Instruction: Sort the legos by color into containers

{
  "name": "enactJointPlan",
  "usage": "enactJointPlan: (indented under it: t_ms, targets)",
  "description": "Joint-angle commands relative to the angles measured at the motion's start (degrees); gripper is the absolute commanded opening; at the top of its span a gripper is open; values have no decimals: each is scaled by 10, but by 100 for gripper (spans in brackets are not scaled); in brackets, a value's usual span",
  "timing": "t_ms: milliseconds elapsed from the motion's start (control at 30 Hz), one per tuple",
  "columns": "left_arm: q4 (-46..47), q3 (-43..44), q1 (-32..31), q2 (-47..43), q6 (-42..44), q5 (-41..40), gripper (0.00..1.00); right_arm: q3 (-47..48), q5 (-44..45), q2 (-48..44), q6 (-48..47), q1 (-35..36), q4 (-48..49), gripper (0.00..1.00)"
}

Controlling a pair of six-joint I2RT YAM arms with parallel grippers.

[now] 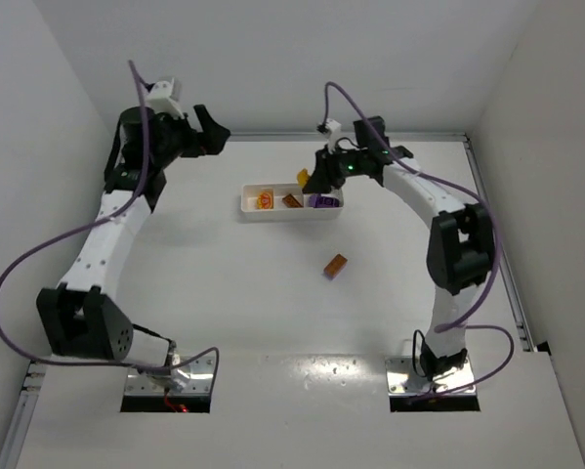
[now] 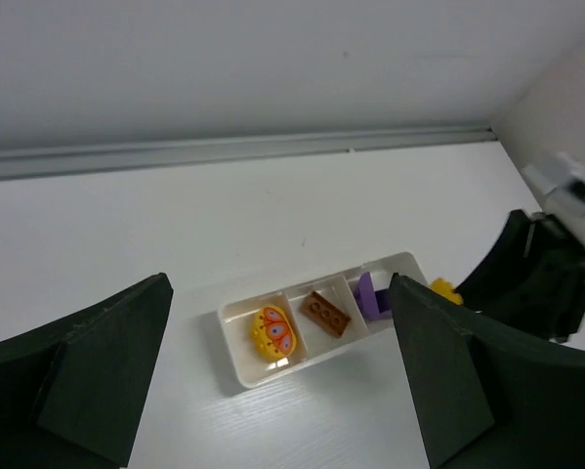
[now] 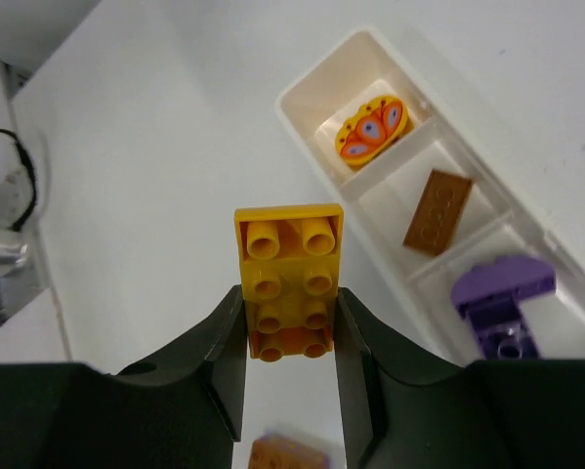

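Legos are found partly sorted: a yellow brick (image 3: 288, 283) is clamped in the right gripper (image 3: 290, 327) near the white tray (image 1: 245, 203) (two purple pieces lie in one compartment, one piece in each of the others). An orange brick (image 1: 335, 265) is left on the table (image 1: 224, 293), and the left gripper (image 1: 212, 132) is spread wide, empty.

One camera hangs high over the near edge of the table (image 1: 224, 293), looking down on all of it. The left wrist camera faces the back wall (image 2: 272, 59) from farther off, tray (image 2: 238, 342) low in view. The right wrist one looks down close. All three share that tray.
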Motion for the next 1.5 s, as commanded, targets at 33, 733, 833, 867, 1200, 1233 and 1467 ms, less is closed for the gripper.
enactJointPlan:
  t_ms: [33, 733, 833, 867, 1200, 1233, 1467]
  targets:
    - [-61, -28, 39, -69, 23, -32, 100, 108, 118, 77, 26, 66, 21, 10]
    - [-71, -74, 160, -42, -72, 113, 100, 306, 282, 297, 77, 179, 44, 24]
    - [-63, -89, 160, -42, -72, 119, 100, 312, 277, 303, 88, 184, 44, 46]
    - [-57, -89, 160, -42, -72, 119, 100, 312, 277, 303, 88, 184, 44, 55]
    - [-24, -142, 160, -65, -61, 139, 100, 311, 289, 260, 107, 207, 44, 76]
    - [2, -167, 160, -79, -61, 157, 100, 303, 298, 230, 107, 207, 44, 76]
    - [41, -243, 121, -142, -54, 199, 100, 172, 373, 56, 2, 167, 22, 76]
